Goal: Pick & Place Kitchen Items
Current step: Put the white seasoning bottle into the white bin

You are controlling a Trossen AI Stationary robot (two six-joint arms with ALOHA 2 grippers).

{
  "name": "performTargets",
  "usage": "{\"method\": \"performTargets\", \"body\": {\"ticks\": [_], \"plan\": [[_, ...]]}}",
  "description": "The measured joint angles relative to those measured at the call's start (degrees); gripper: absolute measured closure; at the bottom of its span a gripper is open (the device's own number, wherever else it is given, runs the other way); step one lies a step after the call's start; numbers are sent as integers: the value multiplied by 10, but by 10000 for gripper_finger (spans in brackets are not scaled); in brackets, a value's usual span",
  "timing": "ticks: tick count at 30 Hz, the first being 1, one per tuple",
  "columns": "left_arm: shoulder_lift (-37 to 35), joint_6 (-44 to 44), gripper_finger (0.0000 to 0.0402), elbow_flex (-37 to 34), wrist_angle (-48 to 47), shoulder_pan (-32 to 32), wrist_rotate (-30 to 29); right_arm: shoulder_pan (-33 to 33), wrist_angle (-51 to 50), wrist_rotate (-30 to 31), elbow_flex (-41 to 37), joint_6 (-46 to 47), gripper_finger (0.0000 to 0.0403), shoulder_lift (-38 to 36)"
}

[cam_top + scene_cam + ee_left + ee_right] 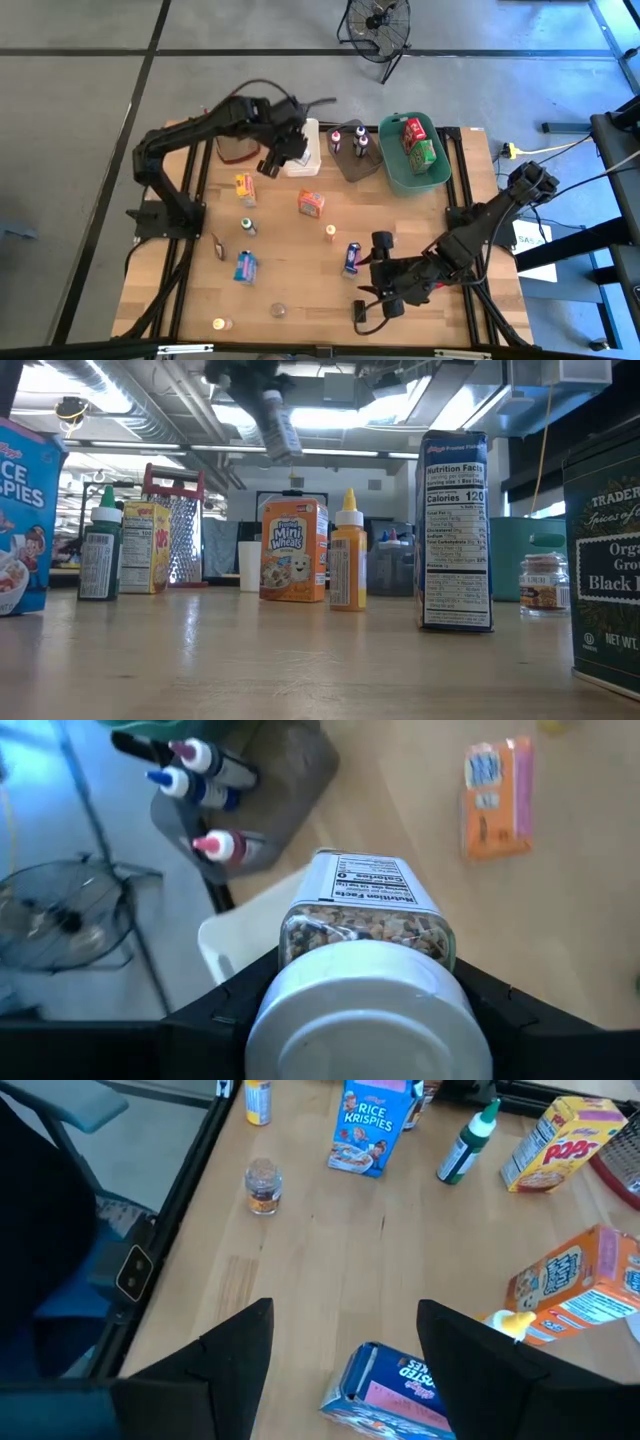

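Wooden desk (pixel 300 300) carries most kitchen items unsorted, so the task appears well short of half done. Nearest the front edge stand two small jars (pixel 279 311), then a blue Rice Krispies box (pixel 245 266), a blue carton (pixel 351 258), an orange Mini Wheats box (pixel 311 204) and a yellow Pops box (pixel 245 187). The right claw (pixel 366 297) hovers high beside the blue carton, jaws parted, holding nothing. Farther back, the left claw (pixel 273 160) grips a white-capped clear spice jar (pixel 366 960), raised at the white bin (pixel 307 150); contents cannot be told. Grey bin (pixel 350 160) holds three squeeze bottles. Green bin (pixel 412 175) holds red and green boxes.
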Motion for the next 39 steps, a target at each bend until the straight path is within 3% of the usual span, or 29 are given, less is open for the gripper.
{"method": "performTargets", "body": {"ticks": [3, 12, 20, 34, 39], "plan": [[10, 7, 201, 0, 23, 33, 38, 0, 5, 0, 0, 0, 153, 2], [90, 12, 201, 0, 34, 113, 49, 0, 4, 0, -1, -6, 153, 6], [161, -15, 201, 0, 51, 174, 100, -1, -2, 0, -1, -32, 153, 6], [200, -50, 201, 0, 59, 223, 94, -1, -47, 0, -1, -43, 153, 6], [200, -49, 201, -9, 60, 223, 61, -1, -55, 0, 0, -51, 153, 6]]}}
